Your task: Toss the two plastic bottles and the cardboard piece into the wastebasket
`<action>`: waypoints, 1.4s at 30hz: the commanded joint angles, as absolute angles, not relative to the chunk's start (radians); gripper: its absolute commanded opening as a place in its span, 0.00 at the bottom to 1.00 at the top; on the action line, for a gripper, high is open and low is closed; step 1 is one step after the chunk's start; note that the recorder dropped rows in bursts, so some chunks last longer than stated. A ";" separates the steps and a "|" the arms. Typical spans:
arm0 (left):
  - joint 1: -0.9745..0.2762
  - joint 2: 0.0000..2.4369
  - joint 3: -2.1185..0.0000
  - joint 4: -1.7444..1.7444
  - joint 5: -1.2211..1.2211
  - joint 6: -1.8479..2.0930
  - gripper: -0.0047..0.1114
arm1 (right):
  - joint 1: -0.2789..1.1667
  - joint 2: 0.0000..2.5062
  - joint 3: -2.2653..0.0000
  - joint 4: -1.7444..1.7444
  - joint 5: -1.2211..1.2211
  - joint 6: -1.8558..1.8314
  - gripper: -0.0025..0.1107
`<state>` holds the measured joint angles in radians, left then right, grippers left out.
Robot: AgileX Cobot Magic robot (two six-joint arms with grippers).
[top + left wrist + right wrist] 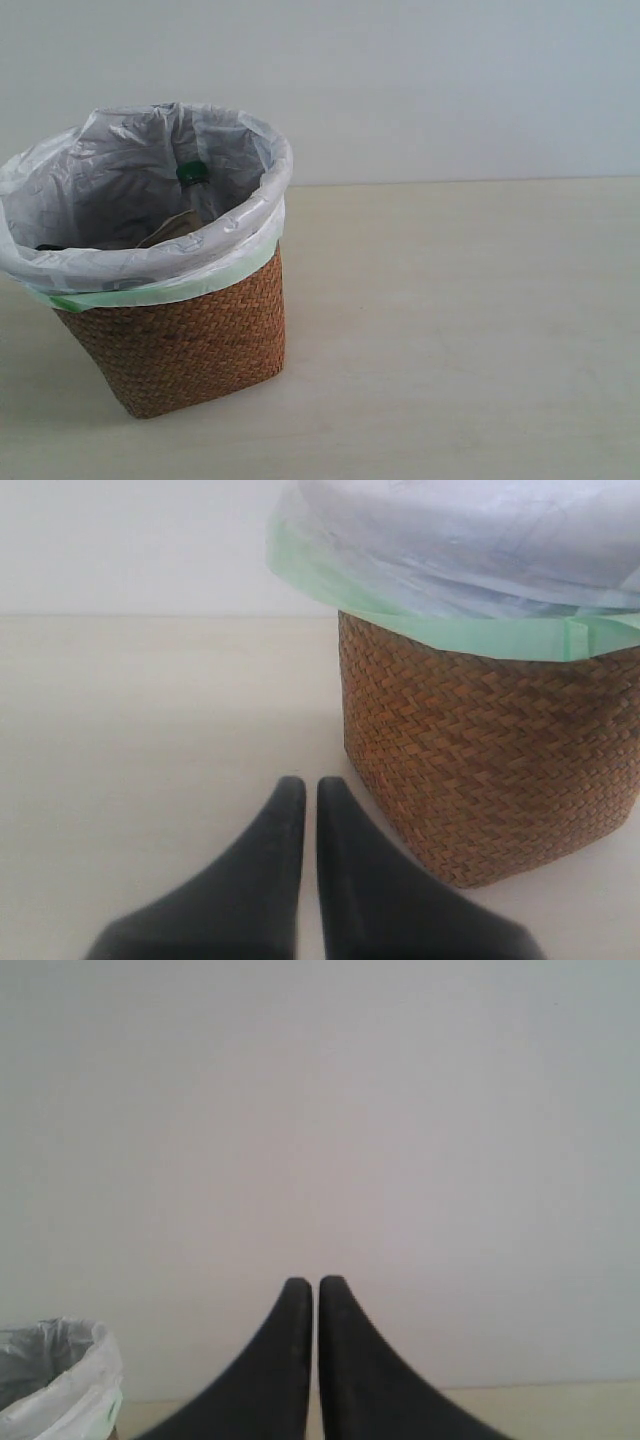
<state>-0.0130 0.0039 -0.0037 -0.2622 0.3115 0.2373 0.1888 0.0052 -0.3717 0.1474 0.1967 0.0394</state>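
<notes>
The brown wicker wastebasket (pixel 190 340) stands at the left of the exterior view, lined with a white bag with a green edge. Inside it, the green-capped bottle (pixel 192 173) leans against the far wall. A grey-brown edge of the cardboard piece (pixel 170 228) shows below that bottle. A dark bit at the near rim (pixel 50 247) may be the black cap; I cannot tell. Neither gripper appears in the exterior view. My left gripper (pixel 302 788) is shut and empty, low beside the wastebasket (pixel 480 760). My right gripper (pixel 315 1286) is shut and empty, facing the wall, with the wastebasket's bag (pixel 60 1375) at the corner.
The pale wooden table (pixel 450 330) spreads to the right of the basket and in front of it. A plain light wall (pixel 420 80) closes the back.
</notes>
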 commanded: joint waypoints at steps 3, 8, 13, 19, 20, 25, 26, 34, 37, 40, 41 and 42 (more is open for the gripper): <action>-0.022 0.000 0.000 -0.265 0.307 0.240 0.07 | 0.182 0.000 -0.341 0.151 0.051 0.064 0.02; -0.022 0.000 0.000 -0.265 0.307 0.240 0.07 | 0.182 0.000 -0.338 0.151 0.062 0.095 0.02; -0.022 0.000 0.000 -0.265 0.307 0.240 0.07 | 0.182 0.000 -0.338 0.151 0.095 0.095 0.02; -0.022 0.000 0.000 -0.265 0.307 0.240 0.07 | 0.182 0.001 -0.338 0.151 0.095 0.095 0.02; -0.022 0.000 0.000 -0.265 0.307 0.240 0.07 | 0.182 0.001 -0.338 0.151 0.095 0.095 0.02; -0.022 0.000 0.000 -0.265 0.307 0.240 0.07 | 0.182 0.001 -0.338 0.151 0.095 0.095 0.02; -0.022 0.000 0.000 -0.265 0.307 0.240 0.07 | 0.182 0.001 -0.338 0.151 0.095 0.095 0.02; -0.022 0.000 0.000 -0.265 0.307 0.240 0.07 | 0.201 0.001 -0.338 0.151 0.095 0.095 0.02; -0.022 0.000 0.000 -0.265 0.307 0.240 0.07 | 0.201 0.001 -0.338 0.151 0.095 0.095 0.02; -0.022 0.000 0.000 -0.265 0.307 0.240 0.07 | 0.201 0.001 -0.338 0.151 0.095 0.095 0.02; -0.022 0.000 0.000 -0.265 0.307 0.240 0.07 | 0.201 0.001 -0.338 0.151 0.095 0.095 0.02; -0.022 0.000 0.000 -0.265 0.307 0.240 0.07 | 0.201 0.001 -0.338 0.151 0.095 0.095 0.02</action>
